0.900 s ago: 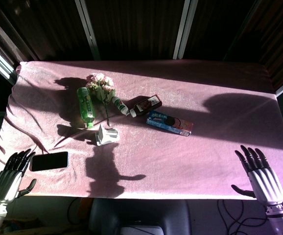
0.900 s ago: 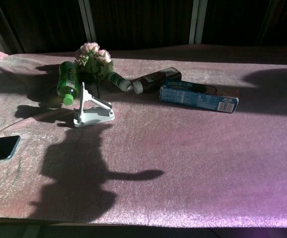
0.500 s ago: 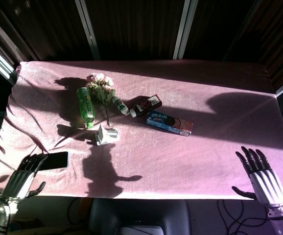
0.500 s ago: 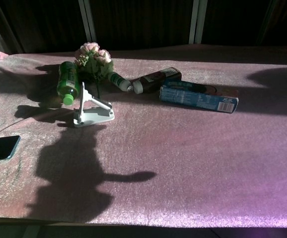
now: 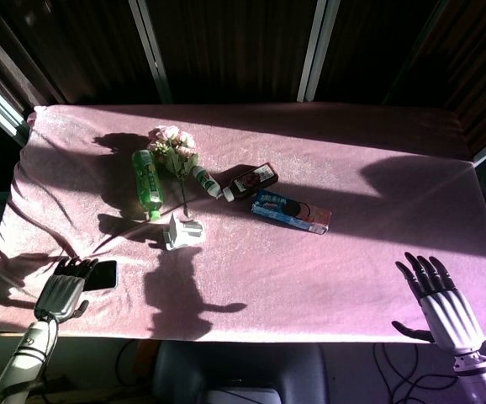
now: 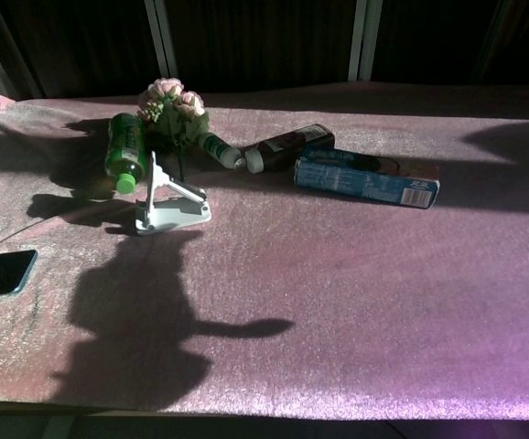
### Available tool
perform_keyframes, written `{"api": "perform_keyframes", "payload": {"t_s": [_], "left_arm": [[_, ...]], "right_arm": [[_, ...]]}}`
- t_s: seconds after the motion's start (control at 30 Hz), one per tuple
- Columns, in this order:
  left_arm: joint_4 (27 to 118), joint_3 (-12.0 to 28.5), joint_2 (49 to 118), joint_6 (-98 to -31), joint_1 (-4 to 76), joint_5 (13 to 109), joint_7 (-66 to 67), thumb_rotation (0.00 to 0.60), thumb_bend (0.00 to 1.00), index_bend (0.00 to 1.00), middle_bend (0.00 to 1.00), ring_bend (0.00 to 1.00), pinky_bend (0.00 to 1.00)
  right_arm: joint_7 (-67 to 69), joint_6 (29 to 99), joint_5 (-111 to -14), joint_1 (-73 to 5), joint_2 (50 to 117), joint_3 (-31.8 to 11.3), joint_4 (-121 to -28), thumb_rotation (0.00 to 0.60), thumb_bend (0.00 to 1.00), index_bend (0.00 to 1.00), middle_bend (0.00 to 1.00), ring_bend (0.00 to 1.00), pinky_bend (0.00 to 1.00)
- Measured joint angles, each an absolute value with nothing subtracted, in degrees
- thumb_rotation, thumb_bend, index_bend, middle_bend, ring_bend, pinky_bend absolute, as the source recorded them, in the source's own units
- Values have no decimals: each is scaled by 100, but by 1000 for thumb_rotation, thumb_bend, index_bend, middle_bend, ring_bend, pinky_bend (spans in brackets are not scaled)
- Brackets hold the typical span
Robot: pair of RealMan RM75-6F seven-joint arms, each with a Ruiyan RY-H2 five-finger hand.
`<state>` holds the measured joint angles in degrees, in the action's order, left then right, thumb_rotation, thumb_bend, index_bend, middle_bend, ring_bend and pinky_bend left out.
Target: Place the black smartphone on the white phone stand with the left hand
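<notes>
Lying flat near the table's front left corner, the black smartphone [image 5: 102, 274] has the left hand [image 5: 61, 292] over its left end.

Those fingers do not grip it. The white phone stand [image 5: 182, 231] sits apart, behind it, beside a green bottle [image 5: 147, 180] and pink flowers [image 5: 172, 141]. The right hand [image 5: 438, 304] hovers spread, holding nothing.

Staged test bench: pink cloth [image 5: 251, 278] draping a table, assorted props.

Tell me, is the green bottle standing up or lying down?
Lying down. The green bottle rests on its side on the pink cloth, its cap pointing toward the white phone stand.
</notes>
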<state>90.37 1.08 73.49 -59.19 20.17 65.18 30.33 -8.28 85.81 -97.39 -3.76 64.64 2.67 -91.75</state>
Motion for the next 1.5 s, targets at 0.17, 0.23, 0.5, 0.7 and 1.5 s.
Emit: {"api": "perform_keyframes", "payload": {"t_s": [0.17, 0.23, 0.5, 0.7, 1.5], "left_arm": [[9186, 184, 7459, -5930, 2196, 5849, 3827, 600, 340, 60, 137, 0, 0], [9264, 191, 7486, -5951, 2265, 5618, 4100, 600, 339, 64, 142, 0, 0], [9498, 202, 7579, -6050, 2514, 4993, 4722, 600, 334, 70, 146, 0, 0], [9589, 200, 7645, -6178, 2757, 4443, 5137, 600, 330, 75, 147, 0, 0], [9530, -63, 7784, -6273, 3269, 3753, 5446, 600, 323, 208, 290, 82, 0]], "right_arm": [[-794, 8595, -9768, -375, 6449, 276, -9183, 600, 241, 0, 0, 0, 0], [-779, 8605, -9779, -374, 6444, 279, -9179, 600, 241, 0, 0, 0, 0], [-739, 8616, -9778, -370, 6424, 277, -9173, 600, 241, 0, 0, 0, 0], [-740, 8615, -9783, -371, 6421, 278, -9178, 600, 241, 0, 0, 0, 0], [-633, 8698, -9815, -346, 6391, 267, -9158, 600, 241, 0, 0, 0, 0]]}}
